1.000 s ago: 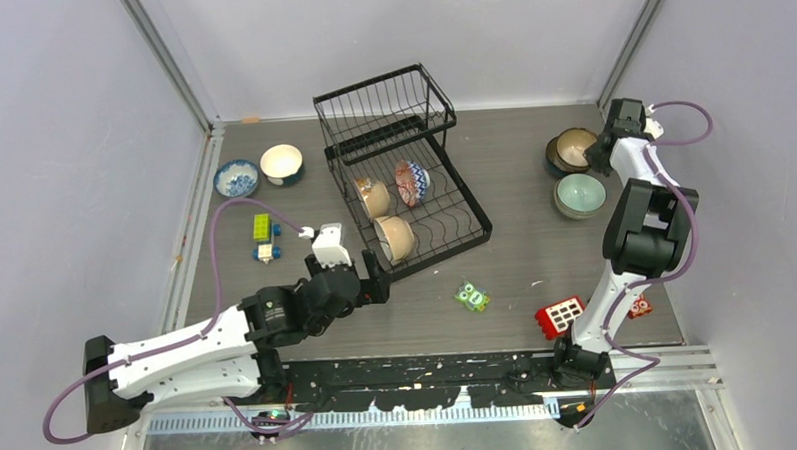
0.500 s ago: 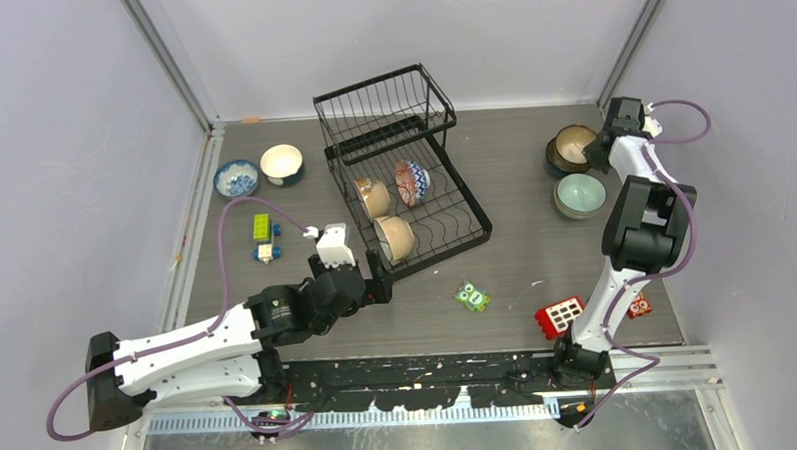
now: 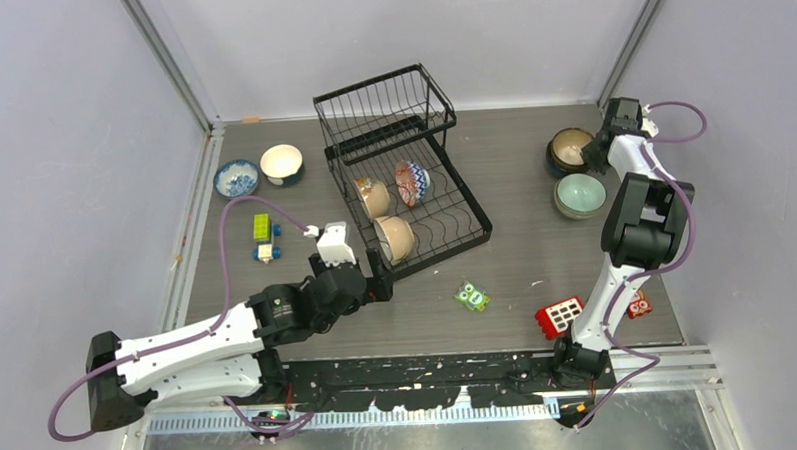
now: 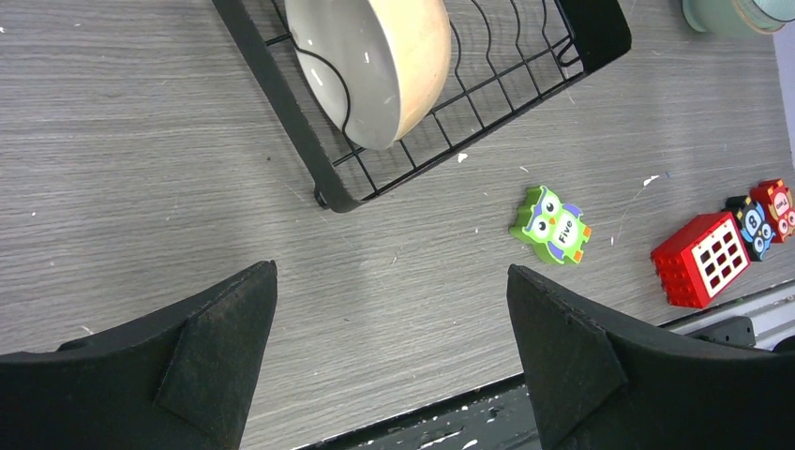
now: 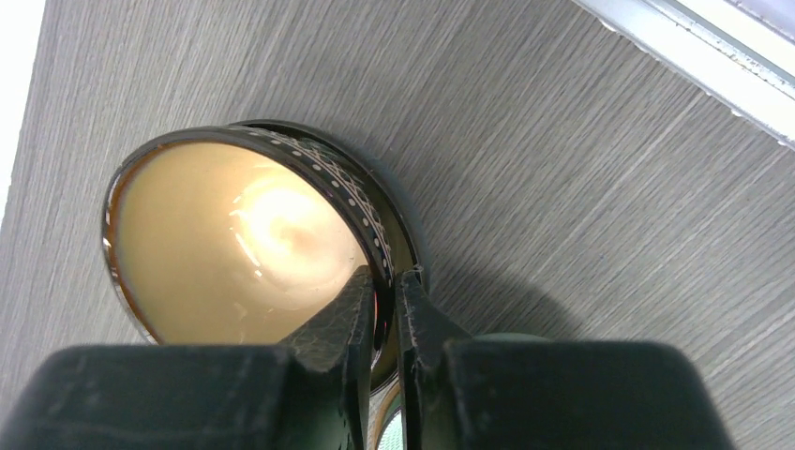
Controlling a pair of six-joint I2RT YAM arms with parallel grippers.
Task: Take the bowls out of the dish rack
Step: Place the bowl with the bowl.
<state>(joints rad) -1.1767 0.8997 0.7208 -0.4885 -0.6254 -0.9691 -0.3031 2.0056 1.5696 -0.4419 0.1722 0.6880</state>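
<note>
The rack (image 3: 403,175) stands mid-table, and its lower tray holds three bowls on edge: a tan bowl (image 3: 396,238) nearest, a cream bowl (image 3: 375,198) and a red bowl (image 3: 411,183). On the table to its left sit a blue bowl (image 3: 237,178) and a white bowl (image 3: 281,164). Far right, a brown bowl (image 5: 244,234) rests on another dark one, with a mint bowl (image 3: 580,194) just beside them.

The right gripper (image 5: 377,300) straddles the brown bowl's rim, fingers close together; whether they pinch it I cannot tell. The left gripper (image 4: 392,277) hovers spread wide off the rack's near corner, an owl toy (image 4: 551,225) nearby. Since a second ago both arms have barely shifted, and the brown bowl has moved slightly left; the other bowls and rack lie as before.
</note>
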